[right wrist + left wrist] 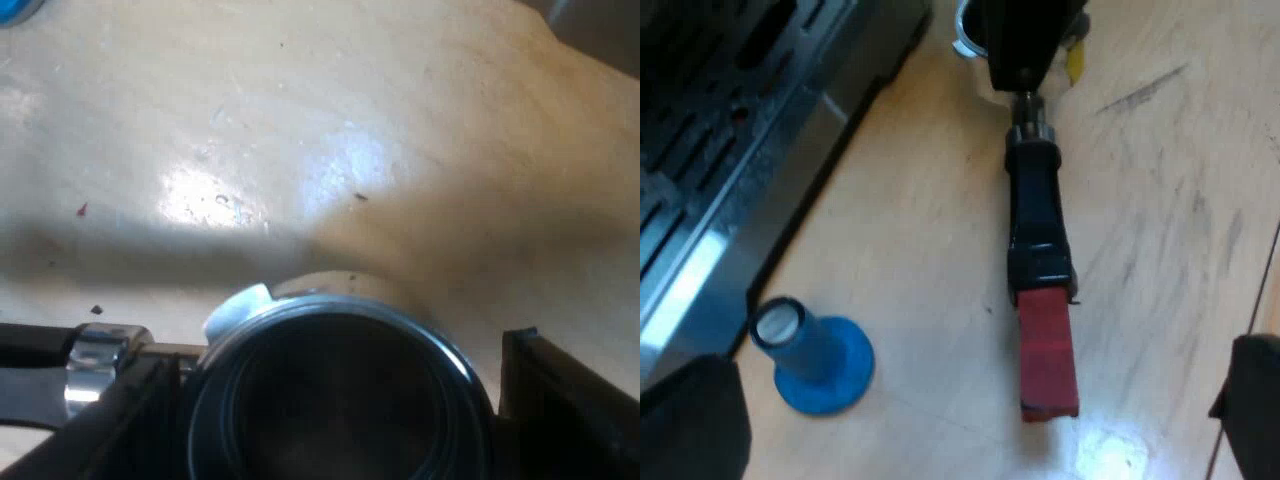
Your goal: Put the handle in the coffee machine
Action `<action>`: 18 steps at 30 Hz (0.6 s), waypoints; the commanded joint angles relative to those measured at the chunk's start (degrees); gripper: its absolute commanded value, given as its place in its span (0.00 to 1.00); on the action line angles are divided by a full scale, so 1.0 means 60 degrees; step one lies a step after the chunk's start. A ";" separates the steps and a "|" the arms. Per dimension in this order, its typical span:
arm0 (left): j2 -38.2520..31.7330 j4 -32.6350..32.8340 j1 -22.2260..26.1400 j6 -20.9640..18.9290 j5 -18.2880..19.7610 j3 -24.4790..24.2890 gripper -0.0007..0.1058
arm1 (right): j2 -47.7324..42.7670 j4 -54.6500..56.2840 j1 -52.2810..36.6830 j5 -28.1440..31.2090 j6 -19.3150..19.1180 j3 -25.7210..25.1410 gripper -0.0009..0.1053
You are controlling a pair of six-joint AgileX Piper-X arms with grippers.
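Well, the left fingers (690, 425) stand spread wide and grip nothing, above the desk (940, 250) beside the espresso machine (730, 130). The blue tamper (820, 360) stands on its base near one of them. Between them, touching neither, the holder (1038, 230) lies flat on the desk, red end (1047, 355) towards them. The right fingers (565, 400) press either side of its round basket (340, 390); the inside looks dark, contents impossible to tell.
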 commanded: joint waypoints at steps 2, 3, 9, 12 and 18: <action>0.0011 -0.0374 -0.0052 0.0255 0.0552 -0.0016 0.93 | -0.0545 0.0158 -0.0027 -0.0237 0.0104 -0.0064 0.01; 0.0011 -0.0385 -0.0052 0.0255 0.0591 -0.0016 0.93 | -0.0576 0.0183 -0.0027 -0.0261 0.0121 -0.0064 0.01; 0.0339 -0.0467 -0.0126 0.0279 0.1074 -0.0016 0.93 | -0.0958 0.0258 -0.0027 -0.0315 0.0309 -0.0064 0.01; 0.0576 -0.0652 -0.0430 0.0279 0.1071 -0.0016 0.93 | -0.1090 0.0285 -0.0027 -0.0315 0.0305 -0.0064 0.01; 0.1495 -0.1164 -0.0992 0.0279 0.0946 -0.0016 0.93 | -0.1164 0.0320 -0.0027 -0.0315 0.0325 -0.0064 0.01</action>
